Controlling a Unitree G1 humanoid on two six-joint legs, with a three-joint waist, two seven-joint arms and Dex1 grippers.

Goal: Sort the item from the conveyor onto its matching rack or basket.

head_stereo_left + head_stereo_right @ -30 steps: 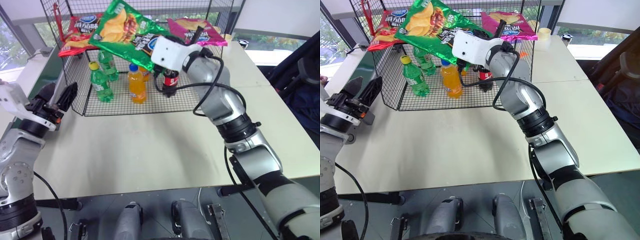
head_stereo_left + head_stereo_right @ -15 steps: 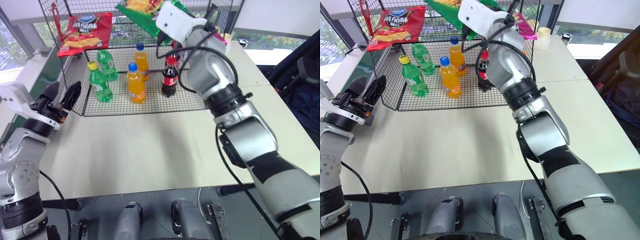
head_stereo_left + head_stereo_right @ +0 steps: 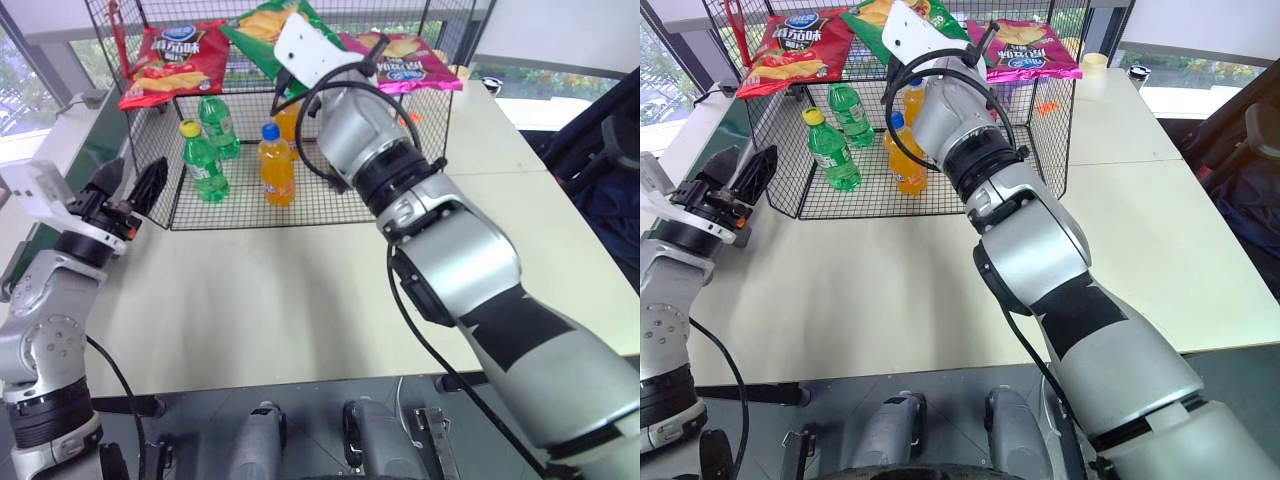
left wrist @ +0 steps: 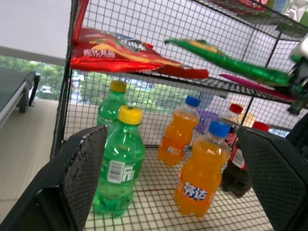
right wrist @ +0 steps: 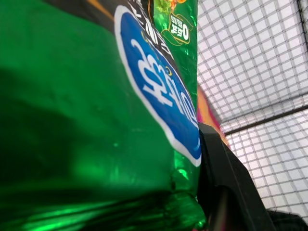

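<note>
Right wrist view — green crisp bag [image 5: 86, 120] clamped between right jaws, filling frame.

Both head eyes look forward and down over the desk [image 3: 300, 290] at the wire rack [image 3: 420, 120], which the left wrist camera faces from close, level.

Robot test lab, wire rack [image 3: 420, 110] of snacks and sodas, pale table [image 3: 300, 290], windows

My pale counter [image 3: 300, 290] carries the black wire rack [image 3: 440, 110]. On its upper shelf lie a red bag and a pink bag, the green crisp bag [image 3: 258, 30] still in my right gripper; bottles [image 3: 277, 165] stand below.
</note>
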